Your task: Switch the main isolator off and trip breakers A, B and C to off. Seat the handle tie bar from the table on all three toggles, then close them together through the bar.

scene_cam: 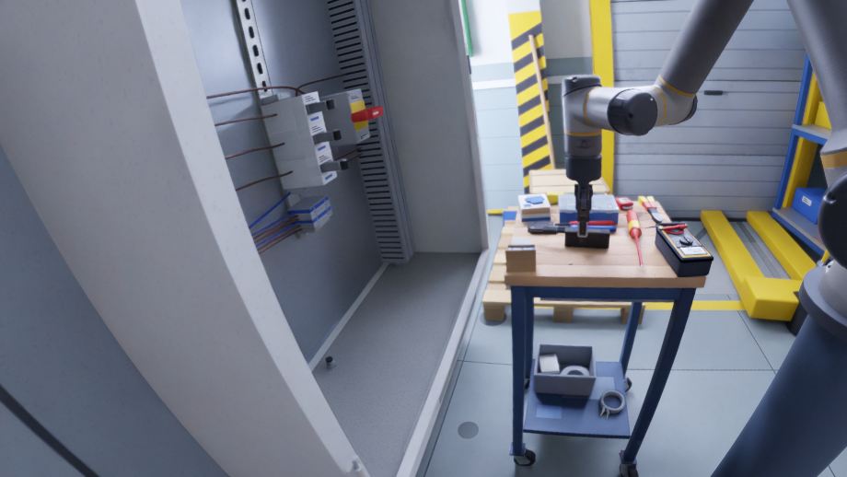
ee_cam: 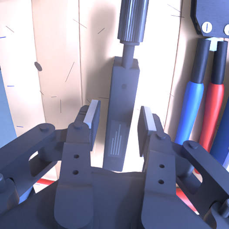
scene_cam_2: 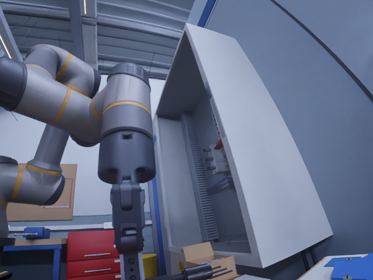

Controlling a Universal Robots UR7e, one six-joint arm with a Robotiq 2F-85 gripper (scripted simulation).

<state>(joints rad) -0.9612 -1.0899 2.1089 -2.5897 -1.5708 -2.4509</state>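
Observation:
My gripper (ee_cam: 118,128) points straight down over the wooden table top (scene_cam: 593,252), just above the dark grey handle tie bar (ee_cam: 122,113), which lies flat between the fingers. The bar (scene_cam: 587,238) sits mid-table. In the open cabinet on the left, the main isolator (scene_cam: 350,115) carries a red handle (scene_cam: 367,112) sticking out. Breakers A, B and C (scene_cam: 308,145) sit in a row beside it, each with a small dark toggle. The gripper is open and holds nothing.
The white cabinet (scene_cam_2: 241,150) stands left of the table, its front open. On the table lie a dark-handled tool (ee_cam: 131,24) touching the bar's far end, blue and red handled pliers (ee_cam: 202,104), a red screwdriver (scene_cam: 634,231), a black meter (scene_cam: 684,249) and small boxes (scene_cam: 520,255).

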